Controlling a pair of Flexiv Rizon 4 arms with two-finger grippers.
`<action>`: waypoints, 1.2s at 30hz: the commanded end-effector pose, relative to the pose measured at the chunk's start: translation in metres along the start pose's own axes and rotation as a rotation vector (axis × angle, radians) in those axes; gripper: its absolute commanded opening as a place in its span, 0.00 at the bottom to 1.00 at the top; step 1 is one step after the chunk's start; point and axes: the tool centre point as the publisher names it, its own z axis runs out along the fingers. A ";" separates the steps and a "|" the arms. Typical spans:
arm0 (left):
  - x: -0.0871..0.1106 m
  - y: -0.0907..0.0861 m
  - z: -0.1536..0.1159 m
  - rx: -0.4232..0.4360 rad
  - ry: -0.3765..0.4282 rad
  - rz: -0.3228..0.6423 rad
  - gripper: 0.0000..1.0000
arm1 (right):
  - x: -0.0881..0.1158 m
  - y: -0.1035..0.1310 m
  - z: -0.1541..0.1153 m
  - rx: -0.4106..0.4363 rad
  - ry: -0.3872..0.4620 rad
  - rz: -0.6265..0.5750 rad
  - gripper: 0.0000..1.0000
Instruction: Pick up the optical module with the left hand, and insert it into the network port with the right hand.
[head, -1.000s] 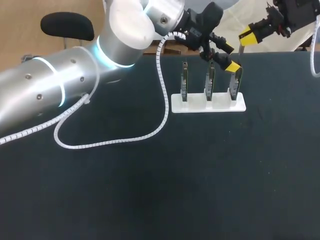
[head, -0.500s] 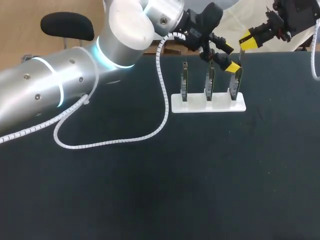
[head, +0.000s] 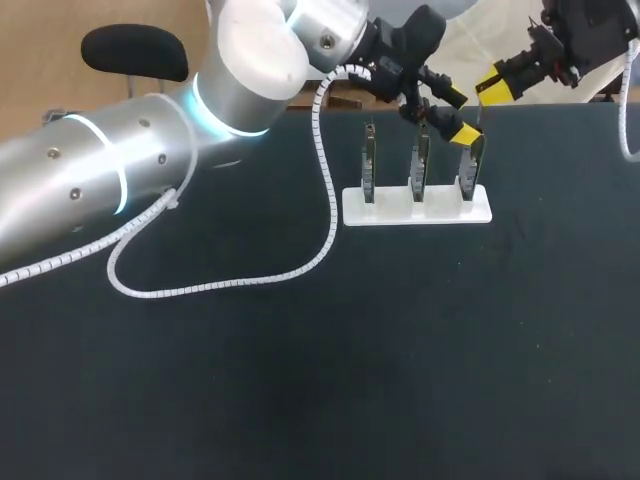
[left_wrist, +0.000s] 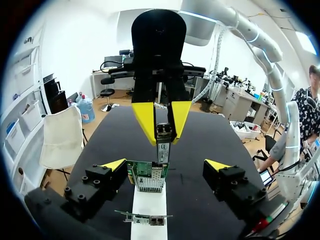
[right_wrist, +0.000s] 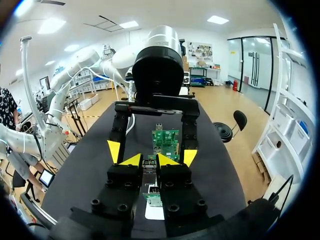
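The optical module, a small metal block with a label, hangs between the yellow fingers of my right gripper, which is shut on it. It sits just above the top edge of the green network card at the right end of the white holder. My left gripper stands wide open with one finger on either side of that card and nothing held. In the right wrist view the module shows between my right gripper's tips, with the left gripper's fingertips just beyond.
The holder carries three upright cards in a row; the other two stand left of the one being worked at. The left arm's white coiled cable hangs looped over the black table to the left of the holder.
The right gripper, still holding the module, has shifted slightly and settled a little lower over the right-hand card. The left arm has not moved.
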 end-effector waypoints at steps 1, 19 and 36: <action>0.001 -0.002 0.000 -0.005 -0.004 0.002 1.00 | 0.001 -0.001 0.000 0.003 0.000 0.001 0.00; 0.001 -0.002 0.000 -0.005 -0.004 0.002 1.00 | 0.006 -0.002 0.004 0.049 0.002 0.017 0.00; 0.001 -0.002 0.000 -0.005 -0.004 0.002 1.00 | 0.011 -0.002 0.003 0.055 0.016 0.017 0.00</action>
